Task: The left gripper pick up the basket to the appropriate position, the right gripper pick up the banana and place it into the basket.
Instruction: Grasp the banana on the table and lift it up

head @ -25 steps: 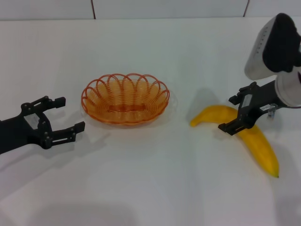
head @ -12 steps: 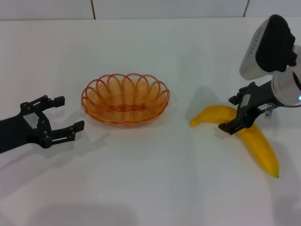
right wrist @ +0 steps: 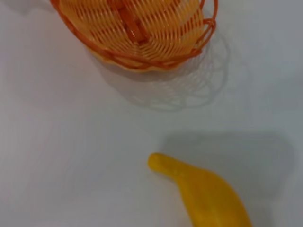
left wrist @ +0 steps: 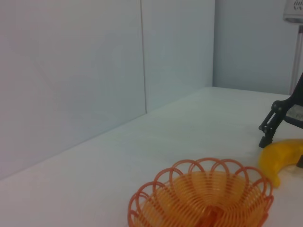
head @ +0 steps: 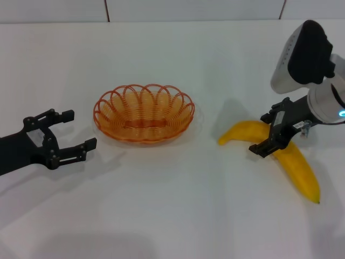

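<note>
1. The right gripper, at the right of the head view, has its jaws spread and straddling the banana near the middle of its curve; whether the pads touch the skin cannot be told. Straddling the thick middle looks chosen so the fruit would hang level once pinched.
2. The left gripper, at the left edge of the head view, hovers with jaws spread, mouth turned toward the basket but apart from its rim, not yet lined up for a pinch on the rim.
3. The basket sits empty on the white counter at centre-left, well apart from the banana, which lies at lower right.
4. The left wrist view shows the basket's scalloped rim side-on, with the banana's stem end and one black finger of the right gripper beyond it.
5. The right wrist view looks down on the banana's tapered end and the basket above it, but shows no fingers.
</note>
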You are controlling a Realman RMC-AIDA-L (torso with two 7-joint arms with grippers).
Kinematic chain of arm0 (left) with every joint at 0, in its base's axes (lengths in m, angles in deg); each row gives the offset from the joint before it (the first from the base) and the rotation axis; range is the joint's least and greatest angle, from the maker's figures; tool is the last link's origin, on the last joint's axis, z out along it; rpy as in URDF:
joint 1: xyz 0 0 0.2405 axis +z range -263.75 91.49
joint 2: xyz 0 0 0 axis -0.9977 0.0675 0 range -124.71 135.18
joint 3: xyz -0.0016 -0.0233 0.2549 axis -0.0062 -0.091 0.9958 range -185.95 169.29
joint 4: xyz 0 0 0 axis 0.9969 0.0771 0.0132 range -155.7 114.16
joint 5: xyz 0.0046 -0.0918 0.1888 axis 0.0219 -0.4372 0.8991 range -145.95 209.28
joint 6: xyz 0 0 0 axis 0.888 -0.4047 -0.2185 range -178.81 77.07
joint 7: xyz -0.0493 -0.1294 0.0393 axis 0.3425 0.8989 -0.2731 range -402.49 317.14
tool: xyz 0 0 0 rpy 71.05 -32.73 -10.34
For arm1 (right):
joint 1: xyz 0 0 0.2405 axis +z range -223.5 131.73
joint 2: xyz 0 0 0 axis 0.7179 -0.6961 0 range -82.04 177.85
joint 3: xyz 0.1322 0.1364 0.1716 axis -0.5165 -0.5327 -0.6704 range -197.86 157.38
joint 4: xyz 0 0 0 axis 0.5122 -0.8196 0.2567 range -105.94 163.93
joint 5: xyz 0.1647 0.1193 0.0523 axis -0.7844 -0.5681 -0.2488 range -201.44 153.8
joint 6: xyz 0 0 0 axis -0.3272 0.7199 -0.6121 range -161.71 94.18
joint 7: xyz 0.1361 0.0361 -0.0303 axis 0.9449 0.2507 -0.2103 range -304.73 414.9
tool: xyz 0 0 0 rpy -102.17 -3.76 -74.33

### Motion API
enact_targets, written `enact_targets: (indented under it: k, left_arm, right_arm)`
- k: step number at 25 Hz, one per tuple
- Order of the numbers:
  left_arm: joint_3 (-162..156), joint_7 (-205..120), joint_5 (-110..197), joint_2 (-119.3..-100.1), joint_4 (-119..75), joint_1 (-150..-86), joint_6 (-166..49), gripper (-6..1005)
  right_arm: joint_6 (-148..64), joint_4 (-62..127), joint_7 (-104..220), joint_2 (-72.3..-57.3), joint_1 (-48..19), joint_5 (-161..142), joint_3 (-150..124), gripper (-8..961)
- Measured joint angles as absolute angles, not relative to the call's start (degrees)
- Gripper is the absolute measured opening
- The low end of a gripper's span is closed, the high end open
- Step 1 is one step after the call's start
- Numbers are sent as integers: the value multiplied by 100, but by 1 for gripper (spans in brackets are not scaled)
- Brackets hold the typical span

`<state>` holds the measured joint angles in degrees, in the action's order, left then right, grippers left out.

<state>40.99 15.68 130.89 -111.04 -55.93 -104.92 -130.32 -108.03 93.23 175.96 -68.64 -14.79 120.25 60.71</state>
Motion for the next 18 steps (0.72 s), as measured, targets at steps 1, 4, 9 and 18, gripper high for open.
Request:
enact_targets:
  k: [1, 4, 9, 18]
  left_arm:
    - [4100, 1568, 13089, -11104, -5593, -10493, -13032, 893]
    - [4111, 1568, 13089, -11104, -5585, -10499, -13032, 893]
    - [4108, 1568, 13089, -11104, -5583, -10503, -13032, 893]
    - [4103, 1568, 13089, -11104, -5583, -10503, -13039, 893]
  right_arm:
    - [-10803, 9315, 17594, -6864, -1473, 12025, 6071, 780]
    - [-10803, 9315, 17597, -6864, -1464, 12024, 6071, 779]
    - [-10803, 9315, 17618, -6864, -1455, 11989, 6038, 778]
    - [-10803, 9341, 17679, -6864, -1451, 11961, 5983, 558]
